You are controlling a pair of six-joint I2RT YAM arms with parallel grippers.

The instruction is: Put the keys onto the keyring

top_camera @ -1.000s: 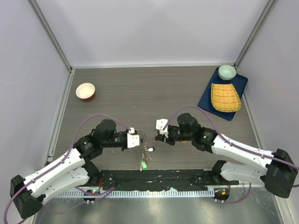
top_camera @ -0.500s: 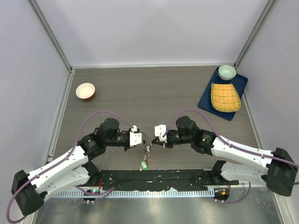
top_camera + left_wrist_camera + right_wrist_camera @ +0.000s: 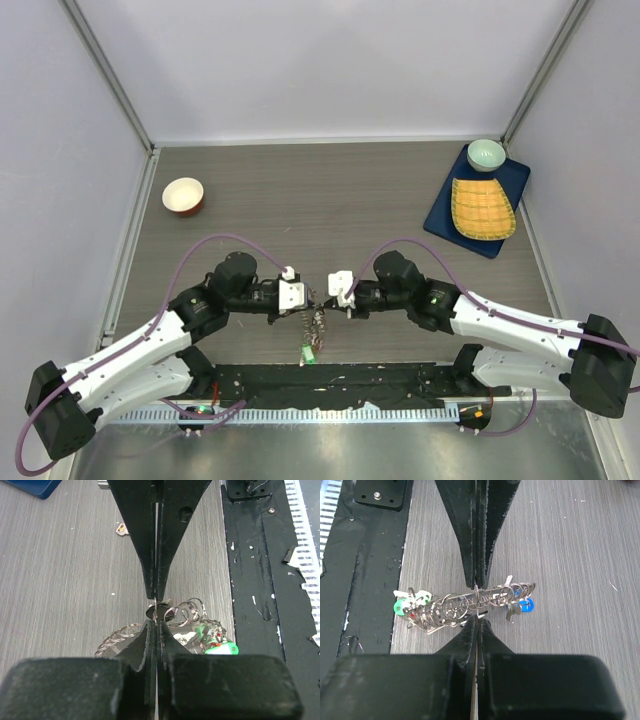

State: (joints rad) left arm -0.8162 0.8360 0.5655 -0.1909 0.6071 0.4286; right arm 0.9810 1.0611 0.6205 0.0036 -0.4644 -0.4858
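Note:
The keyring shows edge-on in the right wrist view as a long bundle of thin silver rings and keys. It carries a green tag at one end and a blue tag at the other. From above, the bundle hangs between the two arms, green tag lowest. My left gripper is shut on the keyring's edge, with keys beside its tips. My right gripper faces it, shut on a key's thin ring right against the bundle.
A loose key lies on the table past the left fingers. A red-and-white bowl stands at the far left. A blue tray at the far right holds a yellow woven dish and a green bowl. A black strip lines the near edge.
Both grippers have moved toward each other, so the gap between them has closed over the hanging bundle. Both stay shut.

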